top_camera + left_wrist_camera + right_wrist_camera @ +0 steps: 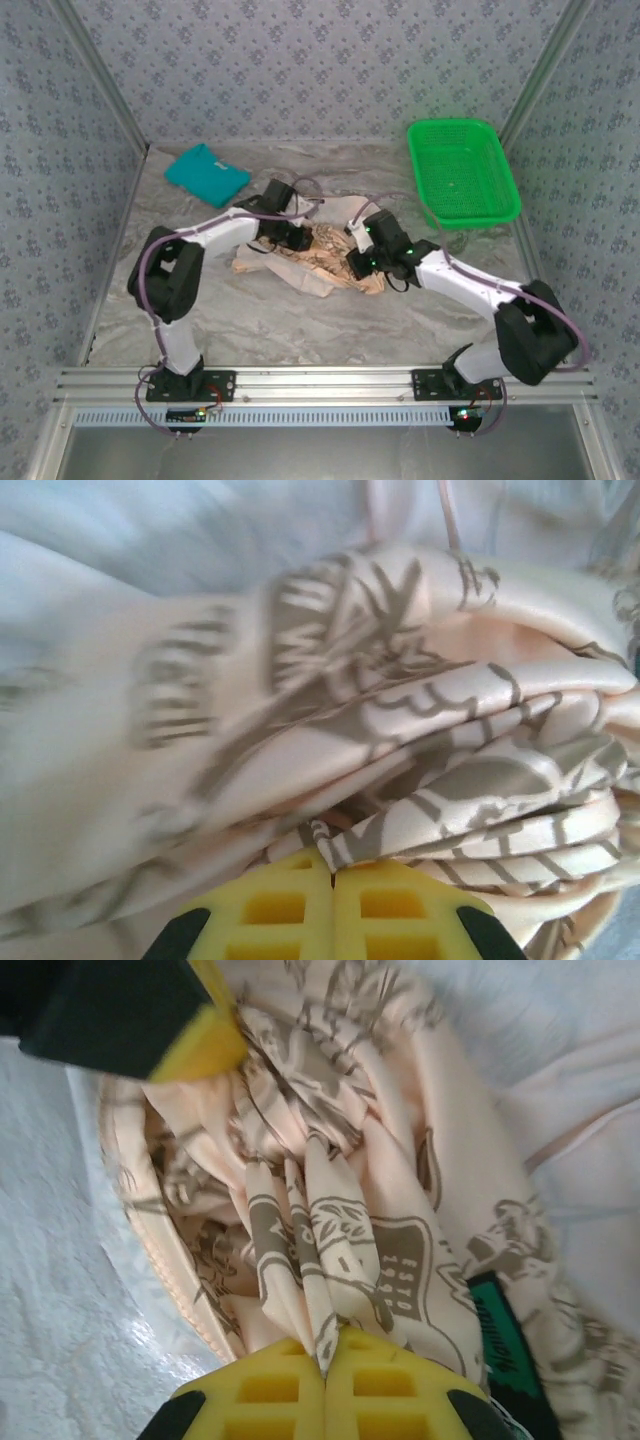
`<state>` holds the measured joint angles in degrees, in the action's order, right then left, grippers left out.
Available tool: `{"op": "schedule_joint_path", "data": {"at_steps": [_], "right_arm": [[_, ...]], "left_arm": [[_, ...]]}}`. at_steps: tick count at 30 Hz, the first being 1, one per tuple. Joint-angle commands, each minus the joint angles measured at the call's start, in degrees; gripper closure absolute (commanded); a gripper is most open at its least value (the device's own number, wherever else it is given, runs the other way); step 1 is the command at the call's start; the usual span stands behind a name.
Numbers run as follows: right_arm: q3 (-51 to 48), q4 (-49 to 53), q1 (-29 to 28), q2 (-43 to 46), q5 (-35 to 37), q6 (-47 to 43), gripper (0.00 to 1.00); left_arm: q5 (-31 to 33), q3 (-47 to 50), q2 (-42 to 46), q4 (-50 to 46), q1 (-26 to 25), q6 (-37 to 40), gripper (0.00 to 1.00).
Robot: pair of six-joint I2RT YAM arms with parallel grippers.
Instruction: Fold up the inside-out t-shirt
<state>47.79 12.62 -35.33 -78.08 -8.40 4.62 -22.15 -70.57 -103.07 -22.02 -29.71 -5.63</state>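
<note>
the t-shirt (312,262) lies crumpled in the middle of the table (300,320), bunched into a low heap between the two arms. the left gripper (296,238) comes down near the heap's middle and the right gripper (362,262) a little to the right of it. the two are near each other, with cloth between them.

in the left wrist view the yellow pads (280,910) are pressed together, and a narrow fold of the printed cloth is caught at their tips. above them the shirt piles up in soft layered folds, peach with brown print, and the far part is blurred.

in the right wrist view the pads (390,1390) are likewise pressed together, pinching several gathered pleats that fan upward from the tips. a green label (500,1345) with dark edging sits on the cloth just right of the pads. at the top left of that view a black finger (110,1010) with a yellow pad, probably the left gripper's, touches the same bunch of cloth.

a teal shirt (205,173) lies folded at the far left of the table, well apart from the heap. a green basket (462,126) stands at the far right.
</note>
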Motion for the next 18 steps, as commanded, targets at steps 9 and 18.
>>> {"op": "schedule_joint_path", "data": {"at_steps": [9,18], "right_arm": [[-1.47,17.61,18.19,17.44,-1.27,7.81,1.0],[-8.72,13.47,16.05,9.08,-2.33,13.26,0.76]], "left_arm": [[-3.84,8.91,27.44,3.47,23.32,-9.21,1.0],[-7.1,24.23,14.75,16.08,24.51,-13.76,0.69]]}}
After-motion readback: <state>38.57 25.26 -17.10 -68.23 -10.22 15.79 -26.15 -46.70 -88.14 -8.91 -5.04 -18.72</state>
